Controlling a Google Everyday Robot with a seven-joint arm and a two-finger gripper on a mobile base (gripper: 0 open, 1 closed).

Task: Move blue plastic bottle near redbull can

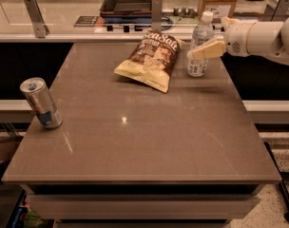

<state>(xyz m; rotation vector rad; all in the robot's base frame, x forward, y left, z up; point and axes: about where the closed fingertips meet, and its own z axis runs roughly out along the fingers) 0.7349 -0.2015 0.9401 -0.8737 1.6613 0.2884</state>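
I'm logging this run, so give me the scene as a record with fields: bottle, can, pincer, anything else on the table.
bottle: blue plastic bottle, upright, far right of table
can: redbull can, left edge, far from the bottle
pincer: pincer at the bottle, reaching from the right
other: chip bag lying left of the bottle
status: bottle not near can yet

Chip bag [151,61] on the worktop [158,146], just beside the gripper [197,52] at the blue plastic bottle [201,34]: "Sea Salt" printed across its top. Other lettering illegible.
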